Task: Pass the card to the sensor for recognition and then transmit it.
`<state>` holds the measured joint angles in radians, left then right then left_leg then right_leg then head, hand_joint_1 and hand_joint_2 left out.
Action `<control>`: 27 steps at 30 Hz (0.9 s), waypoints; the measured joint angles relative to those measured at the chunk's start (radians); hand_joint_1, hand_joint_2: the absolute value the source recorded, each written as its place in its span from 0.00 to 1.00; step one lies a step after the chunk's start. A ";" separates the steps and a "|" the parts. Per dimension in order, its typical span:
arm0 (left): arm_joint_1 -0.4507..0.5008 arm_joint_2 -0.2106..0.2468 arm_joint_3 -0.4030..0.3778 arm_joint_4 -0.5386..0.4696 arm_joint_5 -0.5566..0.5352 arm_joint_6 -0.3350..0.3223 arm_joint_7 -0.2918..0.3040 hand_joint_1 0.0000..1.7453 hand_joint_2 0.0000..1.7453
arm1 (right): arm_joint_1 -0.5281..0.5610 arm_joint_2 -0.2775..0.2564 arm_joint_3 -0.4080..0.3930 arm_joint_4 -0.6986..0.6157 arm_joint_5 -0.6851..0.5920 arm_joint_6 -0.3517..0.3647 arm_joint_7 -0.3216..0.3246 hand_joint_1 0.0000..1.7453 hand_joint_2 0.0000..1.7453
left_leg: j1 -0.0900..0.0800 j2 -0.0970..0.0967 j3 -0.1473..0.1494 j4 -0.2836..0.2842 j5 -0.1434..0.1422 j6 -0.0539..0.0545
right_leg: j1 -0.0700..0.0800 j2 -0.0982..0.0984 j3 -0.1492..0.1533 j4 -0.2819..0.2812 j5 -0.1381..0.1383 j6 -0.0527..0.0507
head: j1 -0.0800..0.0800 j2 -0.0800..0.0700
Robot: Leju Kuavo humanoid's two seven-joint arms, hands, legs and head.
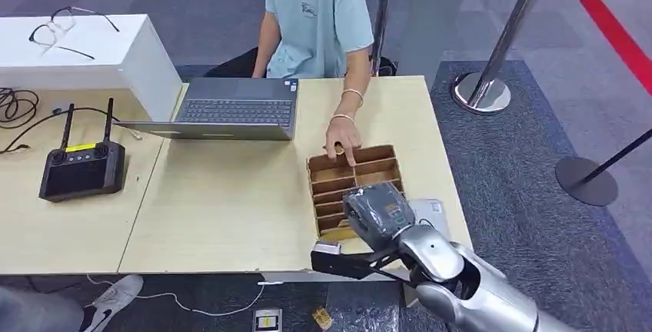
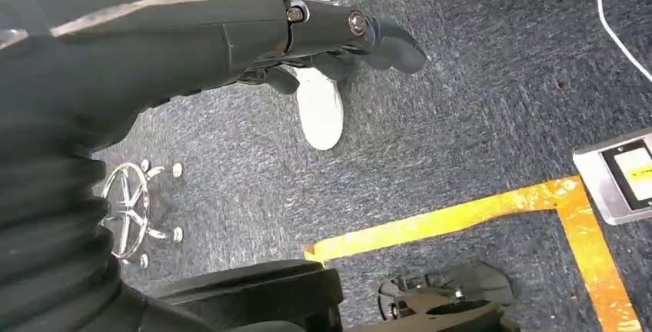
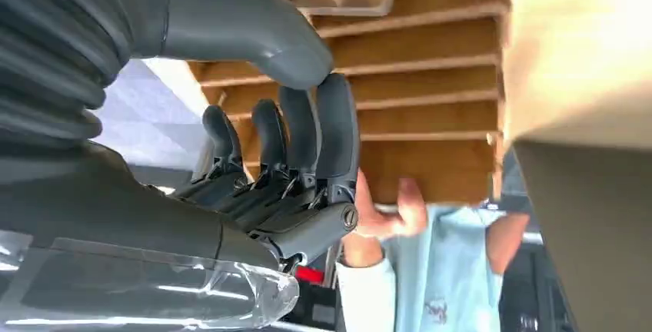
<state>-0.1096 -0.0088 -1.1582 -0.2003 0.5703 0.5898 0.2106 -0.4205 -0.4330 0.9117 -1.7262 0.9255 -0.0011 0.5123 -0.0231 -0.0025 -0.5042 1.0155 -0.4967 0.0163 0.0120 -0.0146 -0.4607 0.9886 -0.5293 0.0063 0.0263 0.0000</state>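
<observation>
While our right hand (image 1: 350,259) hovers at the near edge of the wooden divider box (image 1: 355,186), thumb and index fingertips nearly touching and holding nothing we can see, we can't pick out the card for certain. A person's hand (image 1: 342,141) reaches into the far slots, crowding our approach. Our left hand (image 2: 338,36) hangs over carpet, loosely curled, empty. A laptop (image 1: 231,109) sits far left.

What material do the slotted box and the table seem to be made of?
Slotted box: probably brown cardboard or thin fibreboard, matte, with thin flat dividers and raw-looking edges. Table: pale wood-look top, likely laminate, smooth with faint grain and slight sheen.
</observation>
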 joint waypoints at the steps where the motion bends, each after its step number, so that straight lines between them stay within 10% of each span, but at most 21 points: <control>1: 0.000 0.000 0.000 0.000 0.000 0.001 0.000 0.00 1.00 | 0.010 -0.003 0.000 0.001 0.000 0.000 0.000 0.57 1.00 | 0.000 0.000 0.000 0.000 0.000 0.000 | 0.000 0.000 0.000 0.000 0.000 0.000 | 0.000 0.000; 8: 0.000 0.000 0.001 0.000 -0.001 0.005 -0.002 0.00 1.00 | 0.064 -0.012 0.000 0.011 -0.003 -0.015 0.000 0.42 1.00 | 0.000 -0.001 -0.001 0.000 0.000 0.000 | 0.000 0.000 -0.001 0.000 0.000 0.000 | 0.000 0.000; 27: 0.000 0.000 0.001 0.000 -0.008 0.004 0.002 0.00 1.00 | 0.084 -0.009 -0.038 0.044 -0.017 -0.069 -0.005 0.40 1.00 | 0.000 0.000 -0.001 0.000 0.000 0.000 | 0.000 0.000 -0.001 0.000 0.000 0.000 | 0.000 0.000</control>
<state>-0.1098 -0.0088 -1.1570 -0.2003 0.5623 0.5940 0.2121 -0.3367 -0.4421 0.8739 -1.6819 0.9087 -0.0702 0.5074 -0.0231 -0.0025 -0.5055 1.0154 -0.4967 0.0162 0.0121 -0.0143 -0.4616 0.9887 -0.5294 0.0063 0.0263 0.0000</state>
